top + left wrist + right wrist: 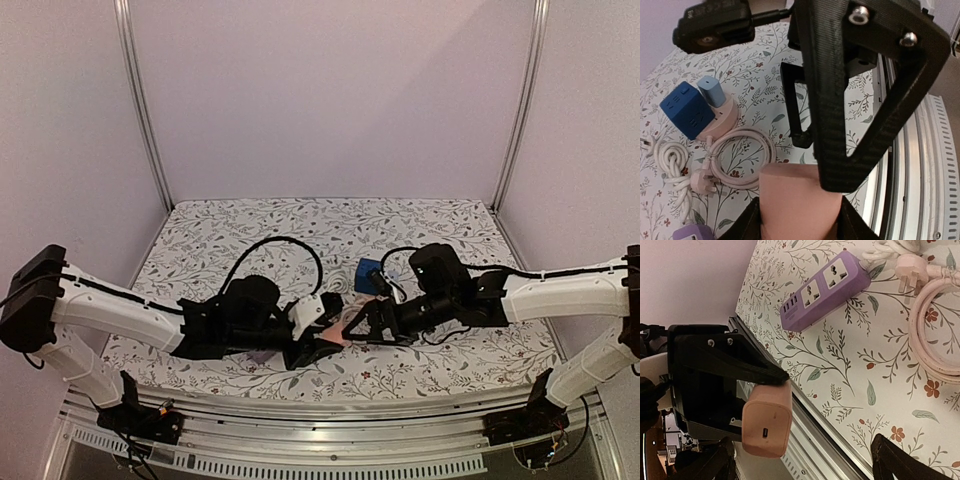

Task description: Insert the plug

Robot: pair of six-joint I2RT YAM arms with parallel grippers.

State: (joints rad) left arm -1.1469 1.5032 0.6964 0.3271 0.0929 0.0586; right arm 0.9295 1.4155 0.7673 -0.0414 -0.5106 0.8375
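Right now the left tool (800,226) is clamped on the pink charger (799,192), its 2 fingers pressed against the block's flat sides, and it holds the block up off the table (840,370). From the right wrist view the charger sticks out past the fingertips, with the small port on its end face turned toward the right tool (362,322). That right tool has its jaws apart and grips nothing. It sits just in front of the charger, with 1 black finger (865,85) crossing over the block's upper corner in the left wrist view. I cannot tell whether that finger touches the block.

Below and beyond the left tool lies a purple power strip (825,287) flat on the flowered cloth, its sockets facing up. A coiled pink cable (935,335) lies near the strip's far end. Further out from the left tool stands a blue cube socket (685,110) on a round pink base (725,120), with a bundled white cord (672,160) beside it.
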